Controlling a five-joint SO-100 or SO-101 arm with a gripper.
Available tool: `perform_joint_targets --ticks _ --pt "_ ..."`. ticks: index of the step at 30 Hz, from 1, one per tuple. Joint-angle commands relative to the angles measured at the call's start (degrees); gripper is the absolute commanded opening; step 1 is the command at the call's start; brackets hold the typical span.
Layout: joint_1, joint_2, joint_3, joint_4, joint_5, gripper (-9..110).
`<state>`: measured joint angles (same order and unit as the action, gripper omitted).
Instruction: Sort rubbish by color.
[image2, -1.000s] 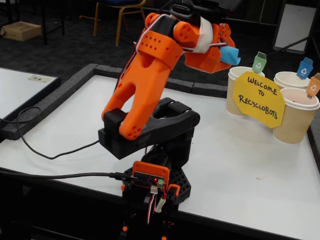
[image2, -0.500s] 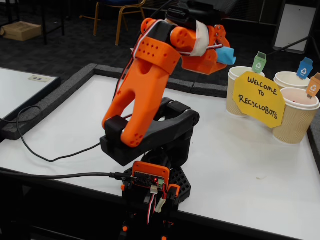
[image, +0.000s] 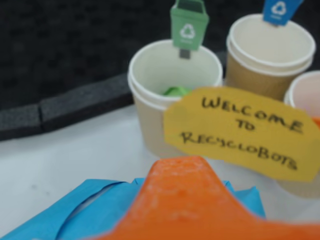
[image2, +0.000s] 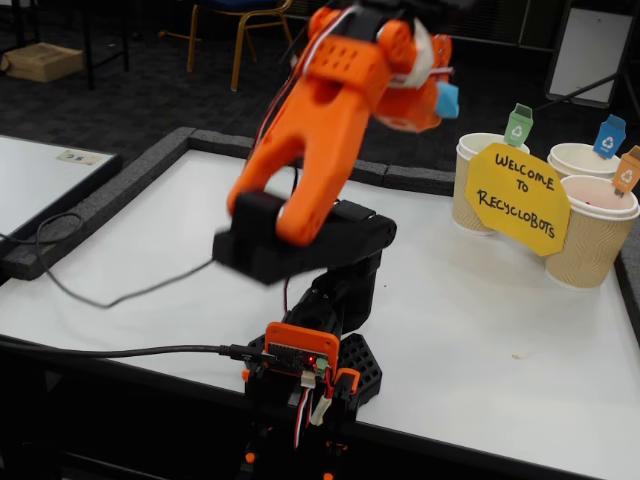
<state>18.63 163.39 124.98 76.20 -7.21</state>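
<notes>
Blurred orange jaws (image: 180, 200) hiding blue bundle (image: 90, 205), grip unclear

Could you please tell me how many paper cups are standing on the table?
3, clustered at the table's far right in the fixed view: the green-tagged cup left of the yellow sign, the blue-tagged cup behind, the orange-tagged cup nearest. None seems hidden.

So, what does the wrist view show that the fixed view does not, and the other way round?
Only the wrist view shows the green bundle lying inside the green-tagged cup, and the broad folds of the blue bundle at the gripper.

Only the fixed view shows the whole orange arm, its base, the cables, the chairs behind, and the third cup's orange tag in full.

Both show the yellow sign, the blue-tagged cup, the white table and the blue bundle held aloft.
</notes>
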Motion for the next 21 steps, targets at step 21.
perform_joint_targets --ticks 21 --pt "4.83 -61.17 -42.89 -18.63 -1.23 0"
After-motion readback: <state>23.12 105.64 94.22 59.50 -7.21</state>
